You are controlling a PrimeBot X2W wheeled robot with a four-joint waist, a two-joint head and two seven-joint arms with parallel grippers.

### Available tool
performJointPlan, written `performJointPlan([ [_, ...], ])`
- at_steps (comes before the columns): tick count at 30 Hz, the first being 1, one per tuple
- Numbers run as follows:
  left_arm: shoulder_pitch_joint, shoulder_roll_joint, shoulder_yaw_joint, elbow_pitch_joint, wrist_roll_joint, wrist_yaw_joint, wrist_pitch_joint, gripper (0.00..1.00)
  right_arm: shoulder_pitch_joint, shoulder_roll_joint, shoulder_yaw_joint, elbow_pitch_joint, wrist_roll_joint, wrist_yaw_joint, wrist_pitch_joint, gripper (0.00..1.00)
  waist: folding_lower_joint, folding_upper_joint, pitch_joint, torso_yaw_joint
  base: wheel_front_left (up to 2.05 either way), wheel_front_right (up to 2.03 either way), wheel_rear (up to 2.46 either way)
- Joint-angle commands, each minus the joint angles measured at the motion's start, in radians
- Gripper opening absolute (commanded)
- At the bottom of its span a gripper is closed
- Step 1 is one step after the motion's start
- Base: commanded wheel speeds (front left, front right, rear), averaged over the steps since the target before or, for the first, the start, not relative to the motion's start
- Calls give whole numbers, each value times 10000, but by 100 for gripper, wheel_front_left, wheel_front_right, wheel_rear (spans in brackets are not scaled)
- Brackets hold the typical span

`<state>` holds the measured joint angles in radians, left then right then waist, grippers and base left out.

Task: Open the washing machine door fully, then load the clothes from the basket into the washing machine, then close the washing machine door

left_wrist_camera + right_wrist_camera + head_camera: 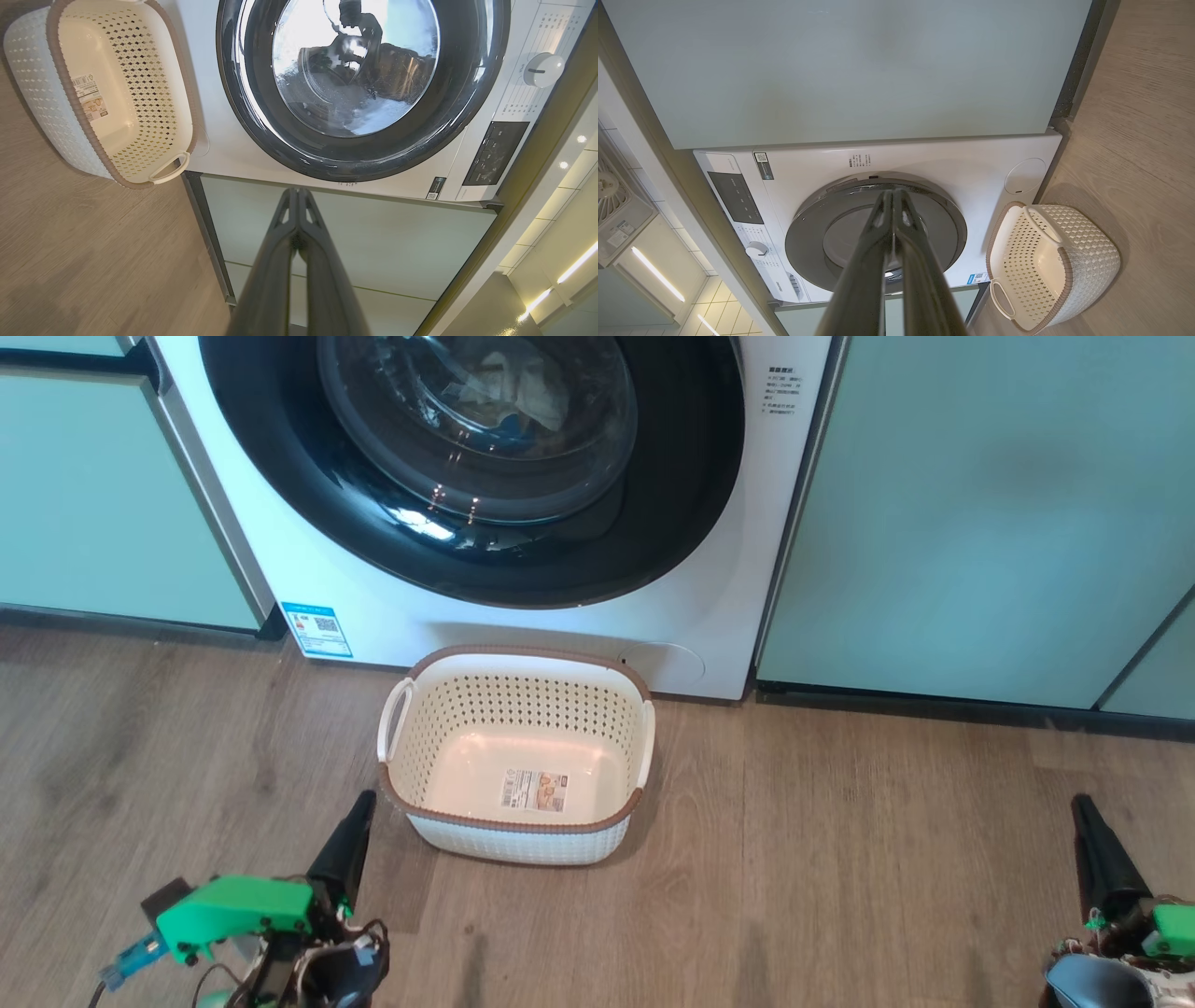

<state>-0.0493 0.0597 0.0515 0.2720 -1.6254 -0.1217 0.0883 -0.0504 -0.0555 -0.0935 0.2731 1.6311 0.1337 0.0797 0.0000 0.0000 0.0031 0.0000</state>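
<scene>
The left claw (362,800) sits at 7 o'clock in the head view, clenched on nothing, its dark fingers pressed together and pointing toward 1 o'clock, tip just beside the basket's near left corner; the right claw (1081,800) sits at 5 o'clock, also clenched and empty, fingers leaning toward 11 o'clock, well apart from the basket (523,656); the basket stands empty on the wooden floor (840,859), at 6 o'clock of the washing machine door (471,476); that door lies shut against the white washing machine (747,569); the clothes (518,383) show behind its glass, inside the drum.
</scene>
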Motion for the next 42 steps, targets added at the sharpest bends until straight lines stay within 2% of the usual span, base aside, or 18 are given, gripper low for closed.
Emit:
performJointPlan([
  [1, -565, 87, 372, -278, -41, -90, 48, 0, -544, -201, 148, -305, 67, -30, 54, 0, 0, 0, 0, 0, 0, 0, 0],
  [42, -574, 11, 480, -274, 49, -90, 135, 0, -556, -99, 4, -295, -53, -30, 169, 0, 0, 0, 0, 0, 0, 0, 0],
])
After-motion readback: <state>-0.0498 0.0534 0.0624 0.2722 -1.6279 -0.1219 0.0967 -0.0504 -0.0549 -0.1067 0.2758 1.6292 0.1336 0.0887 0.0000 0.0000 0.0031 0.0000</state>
